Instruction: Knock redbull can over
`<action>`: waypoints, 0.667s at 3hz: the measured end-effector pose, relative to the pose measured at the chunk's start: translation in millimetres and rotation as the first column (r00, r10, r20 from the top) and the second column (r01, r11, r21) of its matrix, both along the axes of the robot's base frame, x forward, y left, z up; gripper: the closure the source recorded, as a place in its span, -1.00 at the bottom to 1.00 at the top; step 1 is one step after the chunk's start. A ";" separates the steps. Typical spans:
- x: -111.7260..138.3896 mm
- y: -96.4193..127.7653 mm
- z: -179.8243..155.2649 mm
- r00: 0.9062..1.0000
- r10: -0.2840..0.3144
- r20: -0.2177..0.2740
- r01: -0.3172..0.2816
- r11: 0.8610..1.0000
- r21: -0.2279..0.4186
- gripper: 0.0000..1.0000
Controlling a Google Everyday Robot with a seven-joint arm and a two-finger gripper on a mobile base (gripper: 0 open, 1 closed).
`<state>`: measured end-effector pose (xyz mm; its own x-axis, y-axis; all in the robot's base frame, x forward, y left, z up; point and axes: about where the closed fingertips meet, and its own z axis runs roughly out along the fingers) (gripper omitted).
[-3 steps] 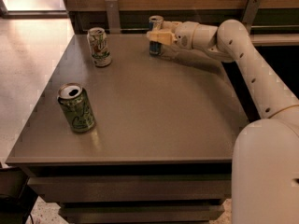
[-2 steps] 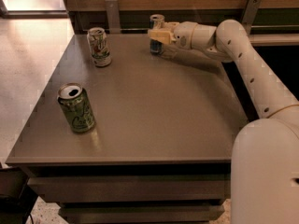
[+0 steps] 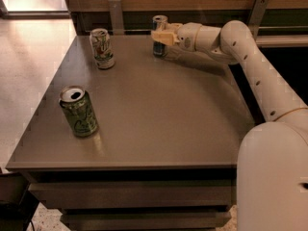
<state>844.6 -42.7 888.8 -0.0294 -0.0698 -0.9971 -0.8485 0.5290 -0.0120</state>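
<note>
The redbull can, slim and blue-and-silver with a silver top, stands upright at the far edge of the table, near the middle. My gripper reaches in from the right on the white arm and is right at the can's middle, covering part of its body. Only the can's top and bottom show. The gripper is closed on the can.
A wider green can with pale scrawls stands near the front left. A white-and-green can stands at the back left. A wooden wall with metal brackets runs behind the table. The floor drops off to the left.
The gripper has shifted slightly left, closer onto the can. The can still stands upright in the same spot.
</note>
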 end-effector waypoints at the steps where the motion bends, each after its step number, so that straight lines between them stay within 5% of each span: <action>1: -0.1 0.1 0.1 1.000 0.000 0.000 0.000 1.000 -0.001 1.00; 2: -3.8 -1.7 5.7 1.000 -0.009 -0.007 0.008 0.999 -0.035 1.00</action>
<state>840.8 -44.4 894.5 -0.0376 -0.1040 -0.9939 -0.8441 0.5356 -0.0241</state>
